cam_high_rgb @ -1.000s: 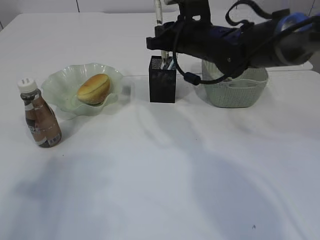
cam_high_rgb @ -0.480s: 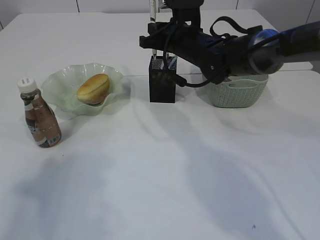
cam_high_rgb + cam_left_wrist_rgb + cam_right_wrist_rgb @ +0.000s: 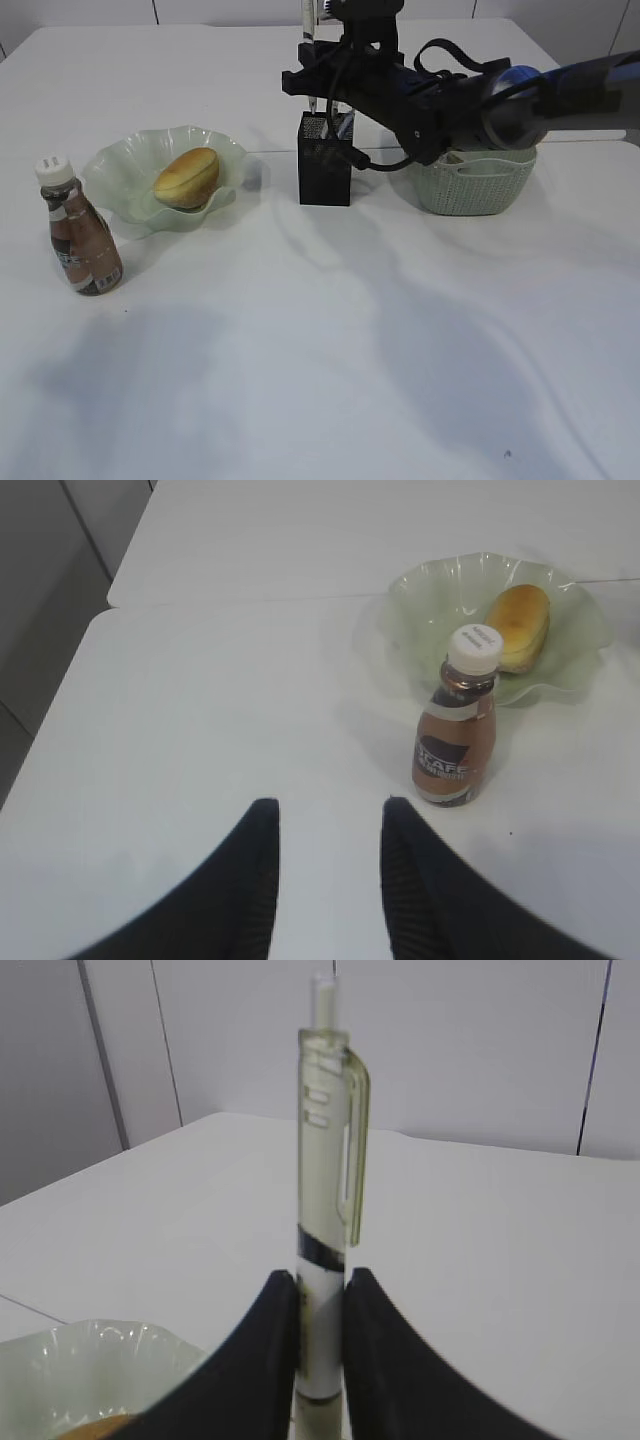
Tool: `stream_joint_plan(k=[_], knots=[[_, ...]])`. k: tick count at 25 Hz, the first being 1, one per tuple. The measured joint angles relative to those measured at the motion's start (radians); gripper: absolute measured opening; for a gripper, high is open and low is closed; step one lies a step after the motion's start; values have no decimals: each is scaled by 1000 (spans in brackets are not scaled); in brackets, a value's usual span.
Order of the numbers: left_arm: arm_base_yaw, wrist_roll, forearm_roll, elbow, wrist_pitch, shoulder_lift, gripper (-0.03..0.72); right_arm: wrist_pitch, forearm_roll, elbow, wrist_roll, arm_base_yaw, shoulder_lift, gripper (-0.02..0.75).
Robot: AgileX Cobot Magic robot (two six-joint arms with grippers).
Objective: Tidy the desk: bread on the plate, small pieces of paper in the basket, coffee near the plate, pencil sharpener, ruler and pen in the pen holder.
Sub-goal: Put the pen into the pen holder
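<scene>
I see bright, even overhead light washing the white tabletop pale, with broad soft arm shadows across it. The exterior view looks slightly soft. In both wrist views the near jaws blur at the edges.

Clear pen stands upright above pen holder.

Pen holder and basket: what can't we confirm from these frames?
- Pen holder contents: exterior view only, dark mesh and the right arm above hide the inside; ruler and sharpener cannot be confirmed.
- Pen tip: cut off by the bottom edge in the right wrist view, so its depth in the holder is unknown.
- Basket interior: the right arm covers its opening; paper not visible.
- Left gripper: fingertips only, holding nothing.
</scene>
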Motion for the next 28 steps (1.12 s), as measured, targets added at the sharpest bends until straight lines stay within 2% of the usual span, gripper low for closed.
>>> stream_joint_plan(k=[28], knots=[[0,1,6,0,0,0,239,19,0,-50,-24,-16,98,135]])
